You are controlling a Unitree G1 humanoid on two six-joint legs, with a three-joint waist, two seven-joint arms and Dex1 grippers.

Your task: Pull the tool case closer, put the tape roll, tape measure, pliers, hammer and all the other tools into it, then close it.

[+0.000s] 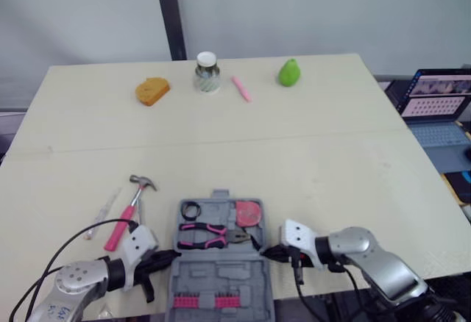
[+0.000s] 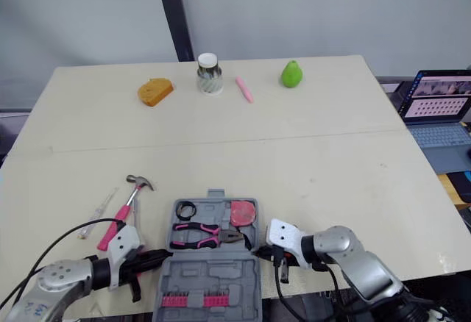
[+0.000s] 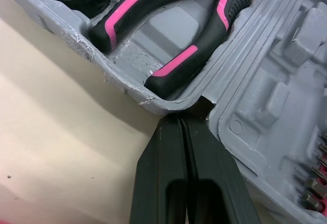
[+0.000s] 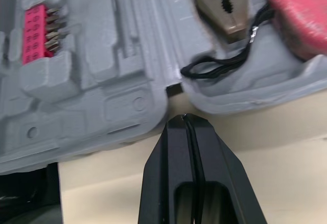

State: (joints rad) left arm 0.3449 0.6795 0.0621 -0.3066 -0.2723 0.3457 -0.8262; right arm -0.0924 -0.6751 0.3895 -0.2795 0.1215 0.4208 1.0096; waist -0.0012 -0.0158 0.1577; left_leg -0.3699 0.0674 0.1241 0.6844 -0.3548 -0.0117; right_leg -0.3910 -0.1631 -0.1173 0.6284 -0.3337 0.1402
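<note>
The grey tool case point(image 1: 221, 274) lies open at the table's near edge. Its far half holds a black tape roll point(image 1: 191, 209), pink-and-black pliers point(image 1: 206, 235) and a red tape measure point(image 1: 249, 212). The near half carries a row of pink bits point(image 4: 38, 29). A pink-handled hammer point(image 1: 126, 219) lies on the table left of the case. My left gripper point(image 1: 171, 256) is shut, its tip at the case's left hinge notch point(image 3: 202, 106). My right gripper point(image 1: 266, 251) is shut too, its tip at the right hinge notch point(image 4: 173, 88).
A thin clear tool point(image 1: 103, 213) lies left of the hammer. Along the far edge stand a slice of bread, a jar point(image 1: 207, 72), a pink marker point(image 1: 241, 88) and a green pear point(image 1: 289, 73). A laptop point(image 1: 438, 101) sits off the table's right side.
</note>
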